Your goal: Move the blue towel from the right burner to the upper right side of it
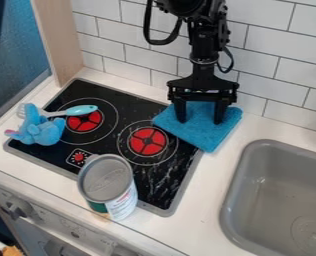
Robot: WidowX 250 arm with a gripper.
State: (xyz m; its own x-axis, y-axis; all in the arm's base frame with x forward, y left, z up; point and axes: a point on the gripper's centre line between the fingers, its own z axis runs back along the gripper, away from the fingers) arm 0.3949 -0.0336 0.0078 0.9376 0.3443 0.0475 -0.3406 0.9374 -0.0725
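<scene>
Gripper (pixel 201 121): stood wide open at towel (pixel 211 137); couldn't tell about any pinched fabric.
Towel: lay across far right edge of stove (pixel 162 175) and counter (pixel 207 185), beside right burner (pixel 147 141).
Burner: risked covering by towel, if snagged during lift.

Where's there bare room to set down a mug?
The white counter between the stovetop and sink, the sink's floor, and the stovetop's near corner right of the can look free. It's crowded at the stovetop's left, with blue toy and utensil, and top right, under towel and pincer.
</scene>
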